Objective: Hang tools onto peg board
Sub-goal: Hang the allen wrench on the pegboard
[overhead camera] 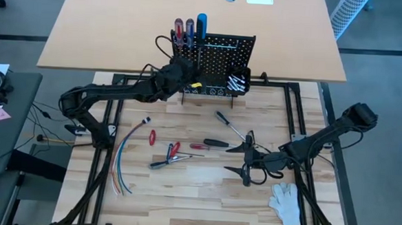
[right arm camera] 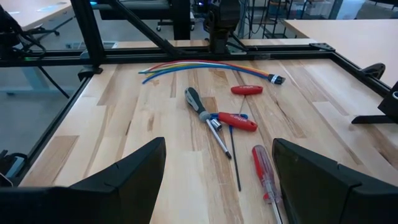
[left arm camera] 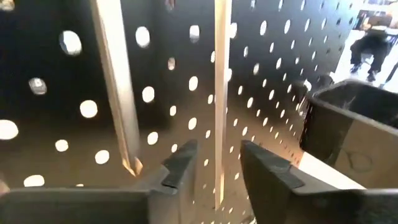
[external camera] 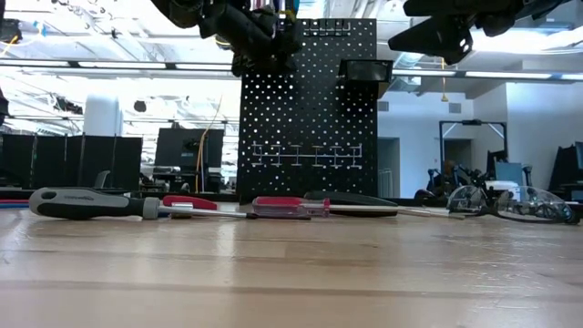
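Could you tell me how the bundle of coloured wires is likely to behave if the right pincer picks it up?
The coloured wires lie in a loose curve, so they would probably droop. Their strands fan apart at one end, so some may slip from the open right pincer. They look thin, likely light.

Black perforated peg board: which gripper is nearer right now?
Left. The left gripper is right up against the upright black perforated peg board, at its left part. The right gripper hangs open over the mid-table, well in front of the board.
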Robot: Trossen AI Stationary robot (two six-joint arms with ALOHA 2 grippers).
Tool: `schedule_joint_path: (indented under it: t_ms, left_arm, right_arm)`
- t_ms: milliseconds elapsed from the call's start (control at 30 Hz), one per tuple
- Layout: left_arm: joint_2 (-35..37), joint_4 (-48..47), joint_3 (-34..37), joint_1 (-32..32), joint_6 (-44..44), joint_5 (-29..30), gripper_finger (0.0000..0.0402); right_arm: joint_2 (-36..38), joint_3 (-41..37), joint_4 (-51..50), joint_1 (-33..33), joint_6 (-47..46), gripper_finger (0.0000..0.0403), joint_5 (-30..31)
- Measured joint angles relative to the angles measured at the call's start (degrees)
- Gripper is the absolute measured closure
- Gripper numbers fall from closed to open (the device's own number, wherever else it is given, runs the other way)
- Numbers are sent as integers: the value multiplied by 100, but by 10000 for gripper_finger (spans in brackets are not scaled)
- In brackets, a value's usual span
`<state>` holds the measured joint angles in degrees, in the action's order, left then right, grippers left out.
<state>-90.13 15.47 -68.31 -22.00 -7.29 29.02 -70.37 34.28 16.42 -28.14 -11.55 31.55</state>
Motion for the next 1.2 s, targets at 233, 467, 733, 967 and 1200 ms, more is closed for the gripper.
schedule_joint_path:
  t_ms: [233,467,733,967,1200]
  left_arm:
    - [0,-407,-1,222,11,19,247]
    - [0,-952,0,435,11,325,250]
    - [0,-1454,-2,576,-1,462,250]
    - [7,-1538,149,765,-34,509,250]
    - [150,-1349,809,1102,-41,584,252]
  right_arm:
    - [-2,0,-77,0,-2,101,0]
    - [-2,0,-119,0,-46,101,-2]
    - [-2,0,-140,-2,-60,101,-2]
    - [-2,0,-140,-2,-61,101,-2]
    - [-6,0,-258,-47,-90,101,-4]
